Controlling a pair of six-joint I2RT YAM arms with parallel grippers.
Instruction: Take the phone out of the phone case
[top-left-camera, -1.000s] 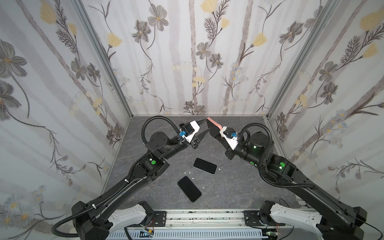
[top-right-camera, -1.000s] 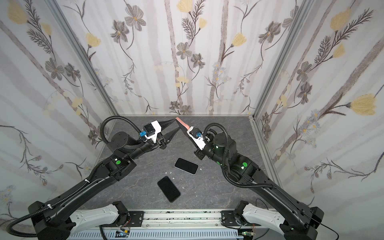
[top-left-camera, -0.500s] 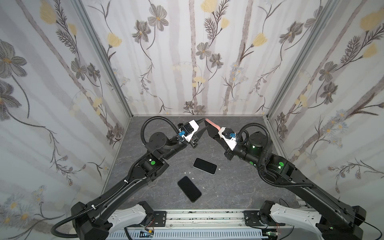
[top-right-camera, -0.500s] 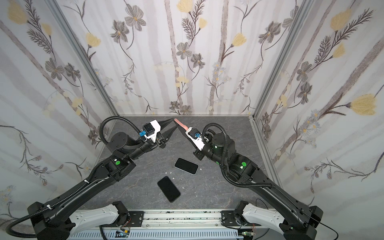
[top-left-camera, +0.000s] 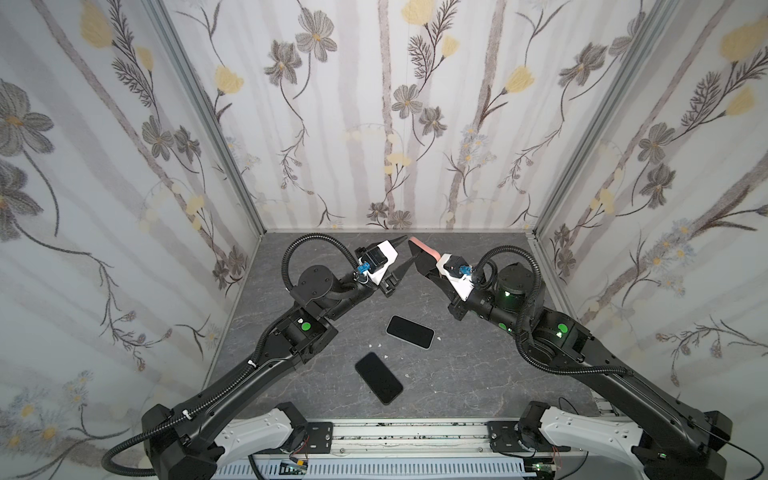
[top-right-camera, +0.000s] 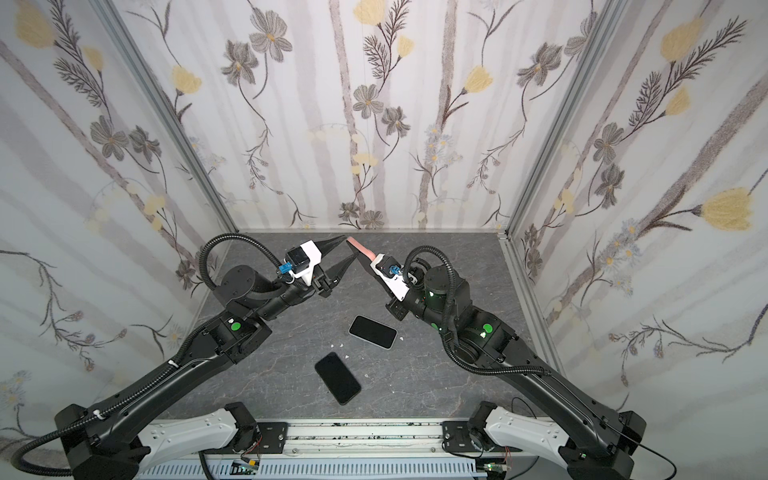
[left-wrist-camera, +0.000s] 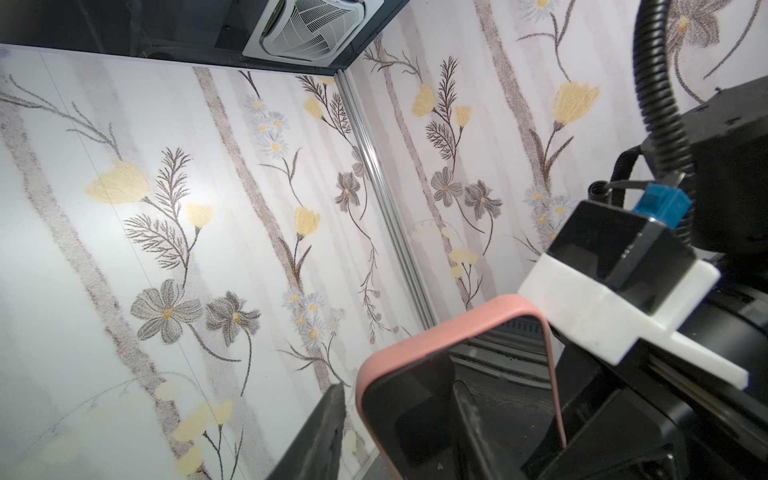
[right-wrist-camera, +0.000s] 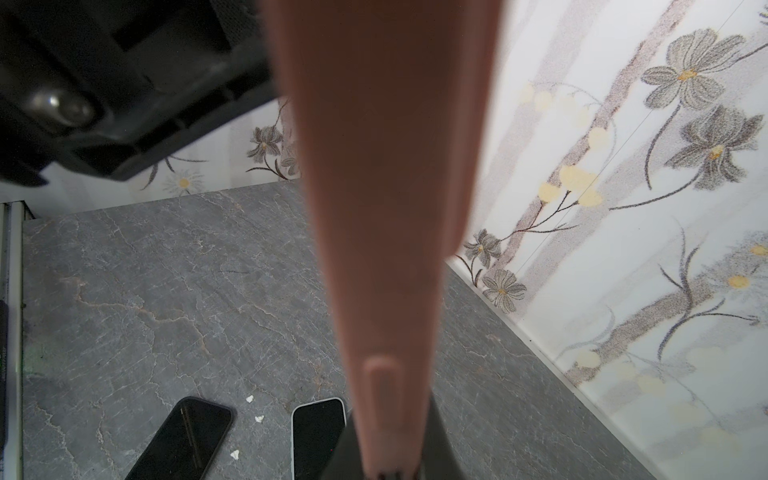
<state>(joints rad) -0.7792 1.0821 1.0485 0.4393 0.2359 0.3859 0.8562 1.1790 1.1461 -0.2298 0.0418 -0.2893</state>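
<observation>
At the left, lifted above the back part of the desk (top-left-camera: 478, 374): left gripper (top-left-camera: 410, 248), fingers (left-wrist-camera: 322, 436) spread apart, pinching nothing. Pointing toward the middle, at the free end of the phone case (top-left-camera: 424, 246). In the left wrist view, one finger on the back side of the pink rim, just beside it; the other in front of the dark screen of the phone (left-wrist-camera: 411, 411). Touching or not: impossible to tell. So, free end of the phone case between the two spread fingers, phone seated inside, only the screen and the pink border showing.

In the middle, lower down, flat on the desk and well apart from both grippers: black phone (top-left-camera: 379, 377), screen up, nearer to the front edge; phone with a pale rim (top-left-camera: 410, 331) behind it and a little to the right, near but not touching. Some white crumbs (top-left-camera: 378, 345) between and around the two.

At the right: right gripper (top-left-camera: 434, 272), fingers (right-wrist-camera: 442, 455) pressed on the other end of the phone case, holding it in the air, tilted. In the right wrist view, narrow pink side of the phone case running out from between these two fingers, with a long side button close to them.
</observation>
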